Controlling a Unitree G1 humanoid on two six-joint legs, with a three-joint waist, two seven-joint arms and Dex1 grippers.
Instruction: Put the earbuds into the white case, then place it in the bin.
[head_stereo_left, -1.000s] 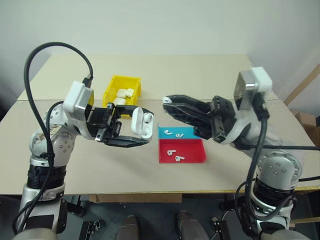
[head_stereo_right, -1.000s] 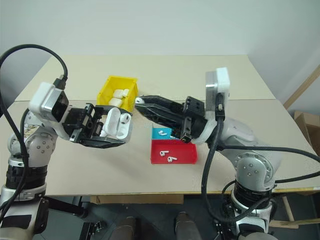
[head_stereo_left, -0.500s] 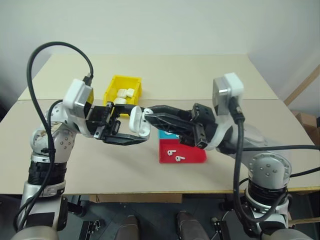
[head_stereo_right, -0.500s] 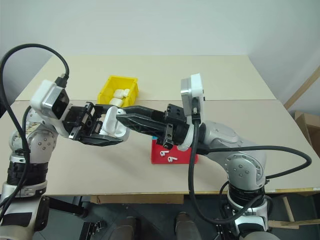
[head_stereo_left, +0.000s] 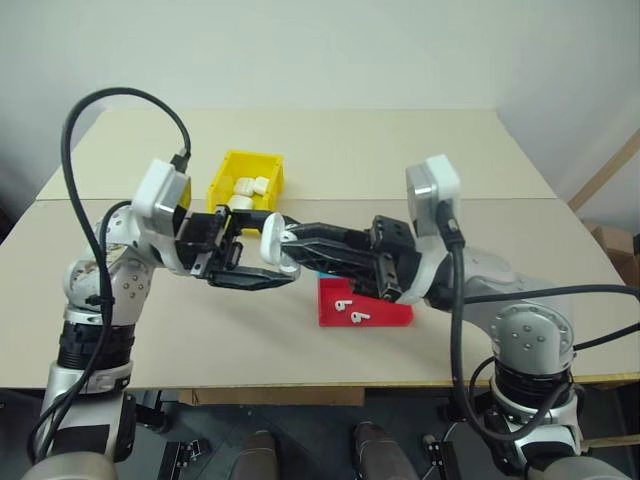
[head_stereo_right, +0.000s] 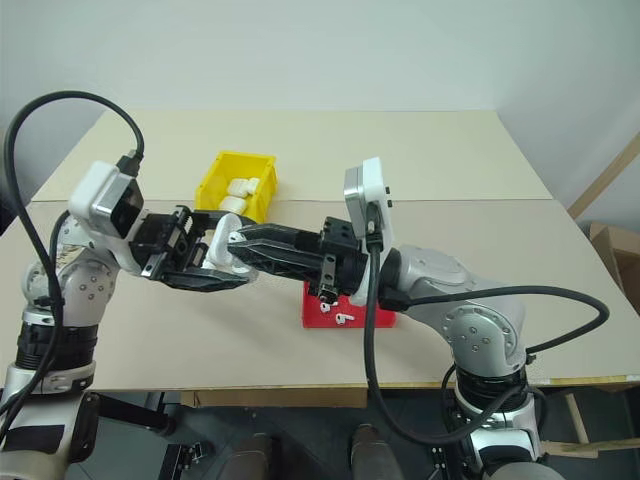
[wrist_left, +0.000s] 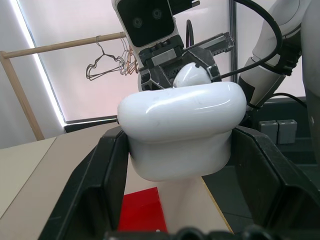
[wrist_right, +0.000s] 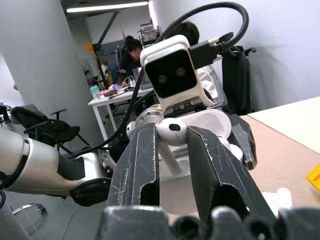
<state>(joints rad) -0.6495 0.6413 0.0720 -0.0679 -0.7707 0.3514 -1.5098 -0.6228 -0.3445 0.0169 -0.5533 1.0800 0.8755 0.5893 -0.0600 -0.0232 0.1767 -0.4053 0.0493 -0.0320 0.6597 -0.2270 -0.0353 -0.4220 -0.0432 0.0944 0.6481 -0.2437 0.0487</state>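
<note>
My left gripper (head_stereo_left: 283, 253) is shut on the white case (head_stereo_left: 273, 246), held above the table with its lid flipped open. The case sits between the black fingers (wrist_left: 102, 180) in the left wrist view. My right gripper (wrist_right: 172, 132) is shut on one of the earbuds (wrist_right: 169, 129), a tiny white stemmed piece, and its tips (head_stereo_left: 284, 239) are right at the open case (wrist_right: 212, 120). Two more earbuds (head_stereo_left: 350, 312) lie on the red tray (head_stereo_left: 390, 308). The yellow bin (head_stereo_left: 228, 172) stands behind the left gripper.
Several white cases (head_stereo_left: 245, 187) lie inside the bin. The tray sits under my right forearm at the table's middle. In the right wrist view a person sits at a desk (wrist_right: 117, 97) far off in the room.
My right gripper has swung left with the earbud, from over the tray up to the open case. The left gripper and case stayed in place.
</note>
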